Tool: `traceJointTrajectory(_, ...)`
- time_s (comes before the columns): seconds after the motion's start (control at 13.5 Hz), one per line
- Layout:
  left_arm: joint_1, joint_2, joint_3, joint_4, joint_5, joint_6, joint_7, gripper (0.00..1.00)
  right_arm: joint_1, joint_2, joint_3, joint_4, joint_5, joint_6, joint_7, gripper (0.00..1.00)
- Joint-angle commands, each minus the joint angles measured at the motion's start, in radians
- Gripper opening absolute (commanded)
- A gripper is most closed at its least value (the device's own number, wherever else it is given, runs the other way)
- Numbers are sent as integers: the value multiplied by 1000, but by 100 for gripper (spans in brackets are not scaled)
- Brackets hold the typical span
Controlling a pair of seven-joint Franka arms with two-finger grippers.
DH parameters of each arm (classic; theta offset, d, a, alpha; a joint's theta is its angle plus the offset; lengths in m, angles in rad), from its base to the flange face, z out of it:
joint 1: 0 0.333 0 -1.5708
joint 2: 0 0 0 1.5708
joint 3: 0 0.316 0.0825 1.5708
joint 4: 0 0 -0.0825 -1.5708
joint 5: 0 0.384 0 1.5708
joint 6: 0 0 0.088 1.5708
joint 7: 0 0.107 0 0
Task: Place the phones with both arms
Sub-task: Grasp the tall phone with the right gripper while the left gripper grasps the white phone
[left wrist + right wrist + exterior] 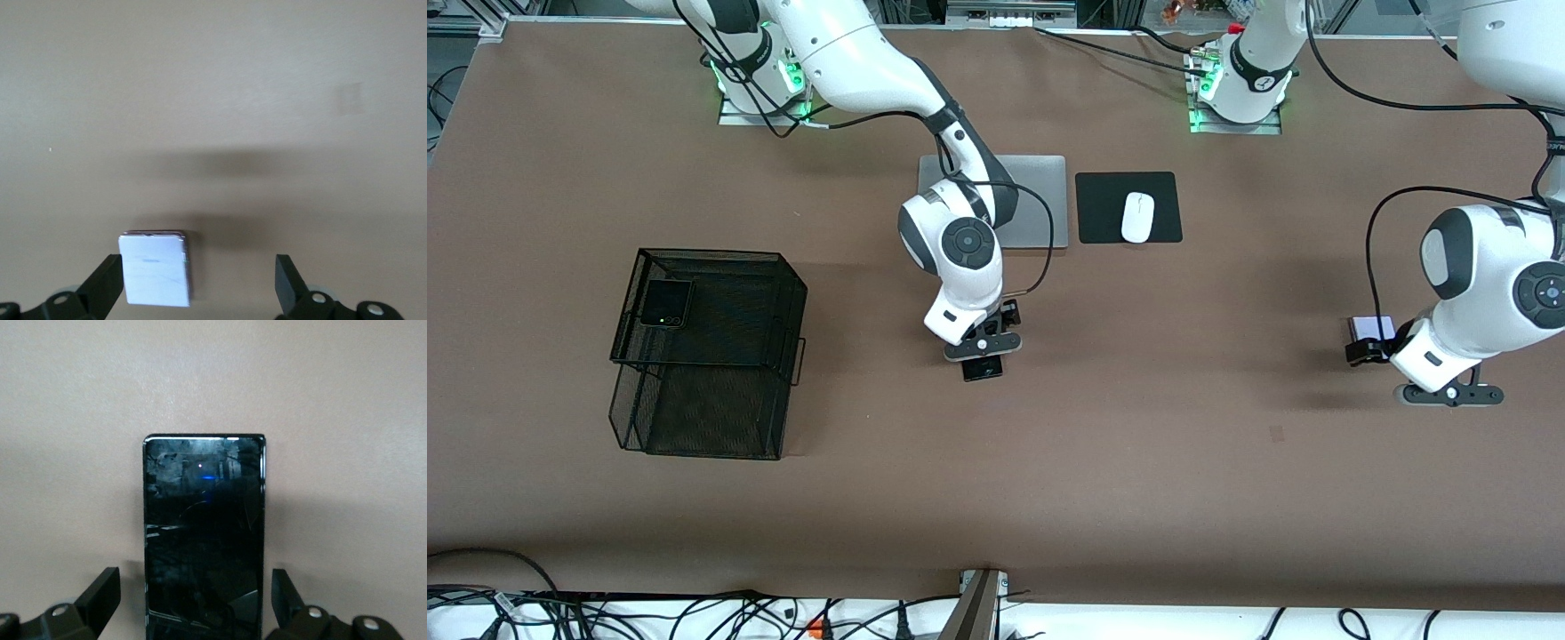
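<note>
Hovering w/ jaws apart: right gripper [193, 600] straddles the slim black phone [203, 540]; left gripper [200, 283] sits off-centre, pink-white phone [155, 268] by one finger. Centre first, then squeeze.

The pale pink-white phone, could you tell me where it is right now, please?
The pale pink-white phone lies flat on the table at the left arm's end, below the left gripper's open fingers.
</note>
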Motion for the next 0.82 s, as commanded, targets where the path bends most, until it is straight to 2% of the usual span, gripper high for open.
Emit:
traceJointTrajectory(0.0,60,-23,-20,-56,20,38,69,100,20,11,-14,-10,25,30,6,100)
traceJointTrajectory(0.37,123,-24,-22,-182,10,213,145,100,22,16,-14,-16,12,31,4,100)
traceJointTrajectory(0.67,166,-3,-40,-227,9,289,149,100,31,30,-15,-20,9,53,4,99)
traceJointTrajectory(0.74,179,5,-48,-227,9,302,149,100,33,30,-15,-31,6,74,3,93)
